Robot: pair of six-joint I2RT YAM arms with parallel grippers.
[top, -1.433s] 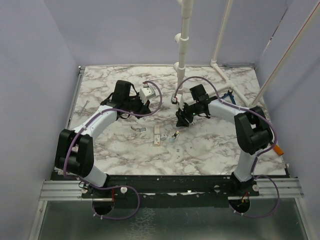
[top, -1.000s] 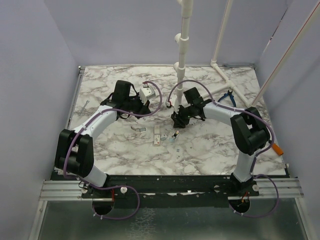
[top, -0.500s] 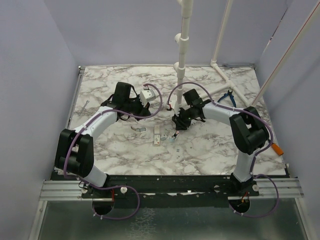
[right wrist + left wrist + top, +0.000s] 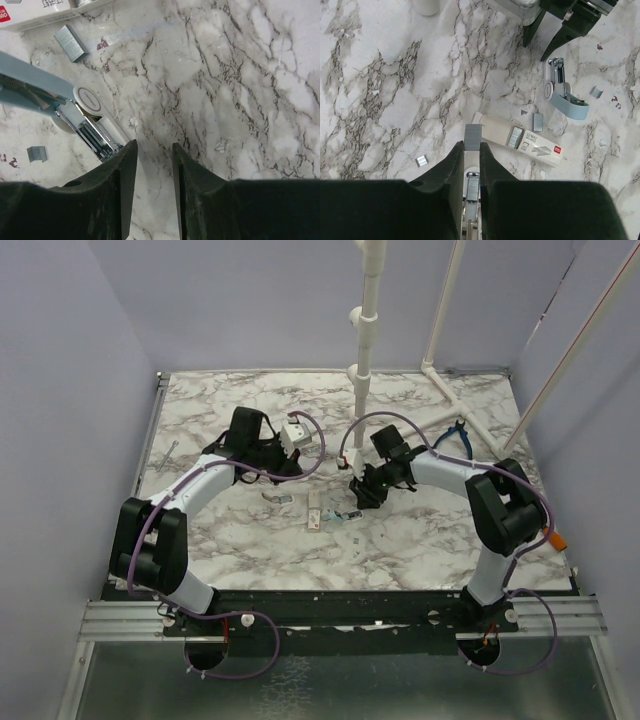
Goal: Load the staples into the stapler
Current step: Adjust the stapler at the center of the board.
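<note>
Left gripper (image 4: 472, 152): pressed onto the staples (image 4: 472, 136), a short silvery strip that stands out past the fingertips. It hangs above the marble table (image 4: 395, 75), well apart from the stapler.

Stapler (image 4: 555, 80): lies on the table hinged open, with the teal arm swung out to one side and the metal channel exposed. It is beyond the white staple box (image 4: 540, 149).

Right gripper (image 4: 152, 150): jaws spread part-way with nothing between them. The stapler's channel end sits just outside one finger, not in the gap.

Step in hand, as we judge it: the right arm steadies the stapler so the left can feed the strip.
- We want the right jaws to straddle the white body, not the teal arm, and to leave the channel uncovered.
- We then line the strip up with the channel and lower it level.

Risks:
- A finger may nudge the light stapler aside instead of straddling it.
- The loose staple clips (image 4: 538, 121) nearby could get under it.
</note>
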